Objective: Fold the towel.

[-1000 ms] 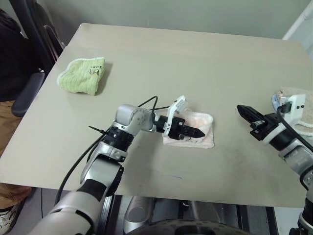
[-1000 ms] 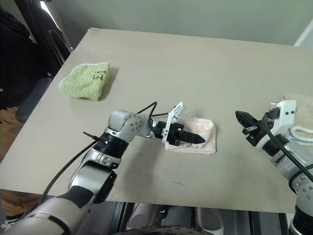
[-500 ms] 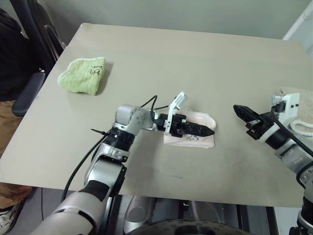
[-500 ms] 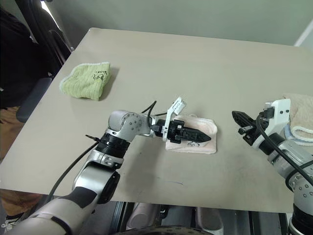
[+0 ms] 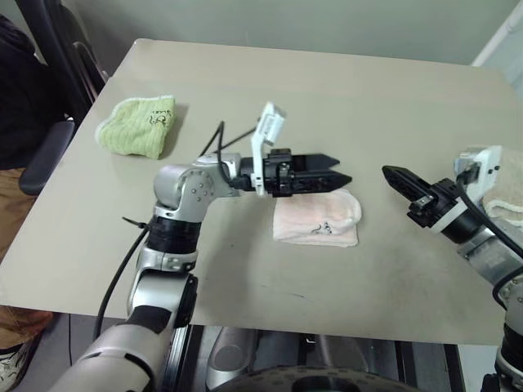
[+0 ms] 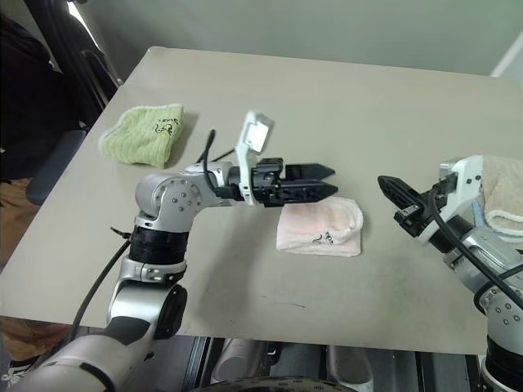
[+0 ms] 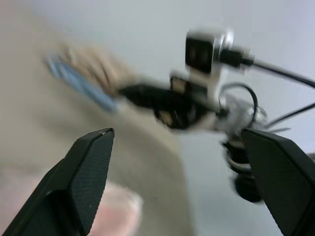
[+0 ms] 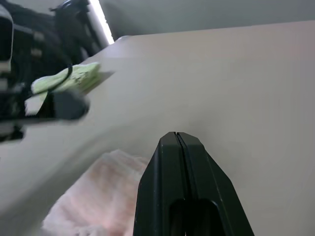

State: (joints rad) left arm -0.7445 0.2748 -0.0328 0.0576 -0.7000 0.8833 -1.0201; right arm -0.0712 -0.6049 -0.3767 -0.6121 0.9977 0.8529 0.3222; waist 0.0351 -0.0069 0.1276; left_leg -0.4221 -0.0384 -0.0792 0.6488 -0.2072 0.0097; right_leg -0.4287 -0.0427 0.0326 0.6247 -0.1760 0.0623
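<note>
The pale pink towel (image 5: pixel 316 219) lies folded into a small, roughly square packet near the middle of the beige table (image 5: pixel 327 98), toward its near edge. A small dark embroidered mark shows on the packet's upper face, near its front fold. No finger touches the cloth.

The left gripper (image 5: pixel 339 172) hangs above the table just beyond the towel, at about 11 o'clock from the packet. It points roughly level toward 3 o'clock. Its two black fingers (image 7: pixel 88 167) are spread wide with nothing between them, and the left wrist view shows a broad gap between the pair.

The right gripper (image 5: pixel 394 177) is at about 3 o'clock from the towel, apart from it, pointing toward 10 o'clock. Its fingers are pressed together with only a thin seam between them, as the right wrist view (image 8: pixel 178 147) shows, and they hold nothing. The two grippers face each other across a short gap above the table.

A light green towel (image 5: pixel 137 125), loosely bunched, rests at about 10 o'clock from the pink packet, well apart, near the table's left edge. A beige towel with white trim (image 5: pixel 508 192) lies at the table's right edge, behind the right arm. A dark chair (image 5: pixel 49 73) stands off the table's left corner.
</note>
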